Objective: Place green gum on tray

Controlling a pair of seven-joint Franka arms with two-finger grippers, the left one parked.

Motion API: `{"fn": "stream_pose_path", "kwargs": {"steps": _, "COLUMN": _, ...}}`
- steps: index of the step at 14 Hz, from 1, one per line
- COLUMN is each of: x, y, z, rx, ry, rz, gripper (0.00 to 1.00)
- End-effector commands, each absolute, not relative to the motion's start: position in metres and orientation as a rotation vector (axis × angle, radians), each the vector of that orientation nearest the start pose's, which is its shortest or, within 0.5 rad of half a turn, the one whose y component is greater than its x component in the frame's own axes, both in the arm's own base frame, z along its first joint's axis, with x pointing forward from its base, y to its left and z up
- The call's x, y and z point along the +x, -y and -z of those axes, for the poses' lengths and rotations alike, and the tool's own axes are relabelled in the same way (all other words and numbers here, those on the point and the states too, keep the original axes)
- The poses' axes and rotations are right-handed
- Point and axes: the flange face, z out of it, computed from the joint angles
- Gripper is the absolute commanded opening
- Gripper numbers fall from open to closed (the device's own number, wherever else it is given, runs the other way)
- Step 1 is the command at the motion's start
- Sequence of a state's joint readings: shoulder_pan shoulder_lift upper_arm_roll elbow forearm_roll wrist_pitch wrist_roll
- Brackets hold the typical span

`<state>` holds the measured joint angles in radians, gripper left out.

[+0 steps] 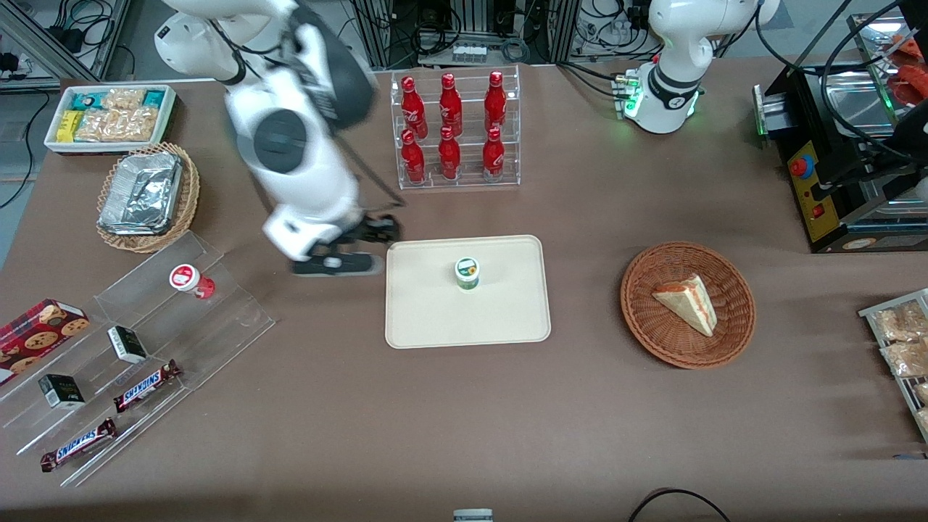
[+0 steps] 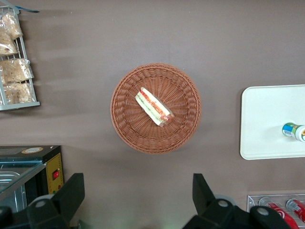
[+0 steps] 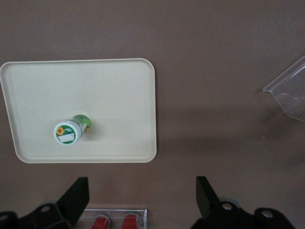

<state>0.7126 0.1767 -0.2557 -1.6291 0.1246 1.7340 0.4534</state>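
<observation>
The gripper's [image 3: 142, 195] fingers [image 3: 76, 195] stand wide apart and hold nothing, hanging above bare brown tabletop [image 1: 464, 420] beside the tray [image 1: 507, 319].

The green gum [image 1: 468, 273] stands upright on the cream tray, its white lid facing up, near the tray's middle and a little toward the edge farther from the front camera. The working arm's gripper sits just off the tray's edge on the working arm's end of the table, between the tray and a clear acrylic stepped stand [image 1: 239, 319] on which a red-lidded bottle [image 1: 190, 280] rests. A wicker basket [image 1: 652, 333] holding a sandwich wedge [image 1: 689, 304] lies toward the parked arm's end.

Even overhead light – soft shadows (working arm [image 1: 297, 145] motion-blurred).
</observation>
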Motion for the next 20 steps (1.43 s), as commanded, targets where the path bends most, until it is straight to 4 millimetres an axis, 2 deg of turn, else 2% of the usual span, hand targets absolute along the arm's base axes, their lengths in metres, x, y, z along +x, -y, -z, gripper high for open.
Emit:
{"fn": "stream_pose_path", "kwargs": {"steps": 1, "x": 0.518, "y": -0.210, "z": -0.545, "rx": -3.053, "ry": -0.019, "rz": -0.173, "gripper": 1.00}}
{"fn": "stream_pose_path", "kwargs": {"steps": 3, "x": 0.519, "y": -0.163, "z": -0.564, "rx": -3.066, "ry": -0.040, "rz": -0.170, "gripper": 1.00}}
{"fn": "stream_pose_path", "kwargs": {"steps": 5, "x": 0.518, "y": -0.127, "z": -0.576, "rx": -3.097, "ry": -0.094, "rz": -0.160, "gripper": 1.00}}
{"fn": "stream_pose_path", "kwargs": {"steps": 8, "x": 0.521, "y": -0.087, "z": -0.582, "rx": -3.097, "ry": -0.098, "rz": -0.155, "gripper": 1.00}}
{"fn": "stream_pose_path", "kwargs": {"steps": 12, "x": 0.526, "y": -0.045, "z": -0.589, "rx": -3.091, "ry": -0.133, "rz": -0.126, "gripper": 1.00}}
{"fn": "stream_pose_path", "kwargs": {"steps": 15, "x": 0.533, "y": 0.002, "z": -0.592, "rx": -3.082, "ry": -0.150, "rz": -0.094, "gripper": 1.00}}
{"fn": "stream_pose_path", "kwargs": {"steps": 17, "x": 0.536, "y": 0.024, "z": -0.591, "rx": -3.078, "ry": -0.208, "rz": -0.066, "gripper": 1.00}}
{"fn": "stream_pose_path", "kwargs": {"steps": 20, "x": 0.542, "y": 0.032, "z": -0.592, "rx": -3.096, "ry": -0.226, "rz": -0.006, "gripper": 1.00}}
